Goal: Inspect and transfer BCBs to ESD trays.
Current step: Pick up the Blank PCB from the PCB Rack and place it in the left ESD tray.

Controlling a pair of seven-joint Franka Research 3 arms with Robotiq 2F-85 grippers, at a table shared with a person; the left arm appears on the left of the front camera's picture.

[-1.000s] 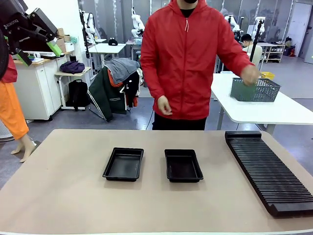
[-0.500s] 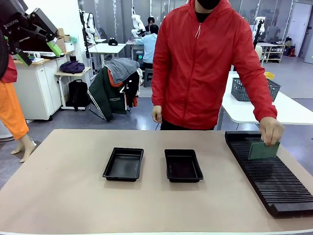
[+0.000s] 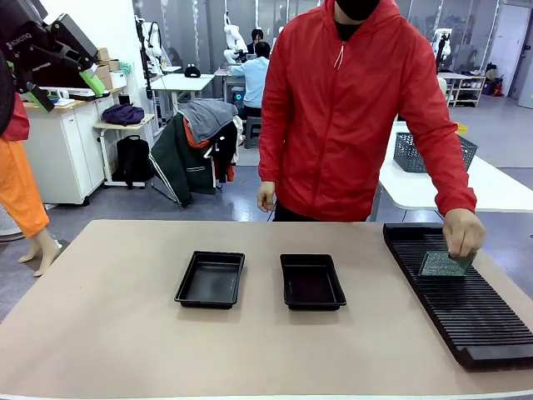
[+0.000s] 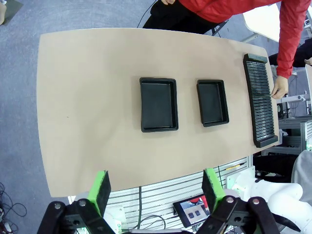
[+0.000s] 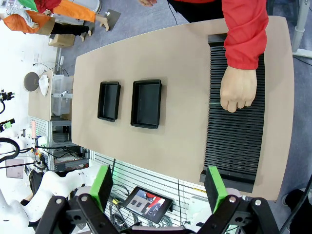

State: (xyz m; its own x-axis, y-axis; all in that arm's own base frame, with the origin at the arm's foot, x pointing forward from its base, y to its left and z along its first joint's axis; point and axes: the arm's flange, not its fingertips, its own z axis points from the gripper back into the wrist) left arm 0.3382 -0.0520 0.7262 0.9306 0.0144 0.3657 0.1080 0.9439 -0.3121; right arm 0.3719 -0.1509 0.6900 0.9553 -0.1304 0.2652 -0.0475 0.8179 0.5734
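**A:** Over on the ribbed black rack [image 3: 466,312], near its far end, what is the person's hand [image 3: 463,232] doing?

**B:** It is gripping a BCB [image 3: 442,264] by the top edge, fingers curled down over it. The board is standing with its lower edge on the ribs, leaning a little, its speckled face turned toward the robot's side.

**A:** And the other hand [image 3: 266,197]?

**B:** It is hanging beside the red jacket, loosely curled and empty.

**A:** Where are the ESD trays [image 3: 210,280] sitting?

**B:** They are lying side by side near the middle of the tan table [image 3: 100,325], with a gap between them. The left-hand tray [image 4: 158,104] and the right-hand tray [image 3: 312,282] are both showing bare black floors. Both are sitting well apart from the rack.

**A:** Are the grippers taking hold of anything?

**B:** No. The left gripper [image 4: 157,191] is hanging high above the table, its green pads [image 4: 101,189] spread wide and empty. The right gripper [image 5: 158,189] is also standing wide apart and empty, looking down on the rack and the fist over it.
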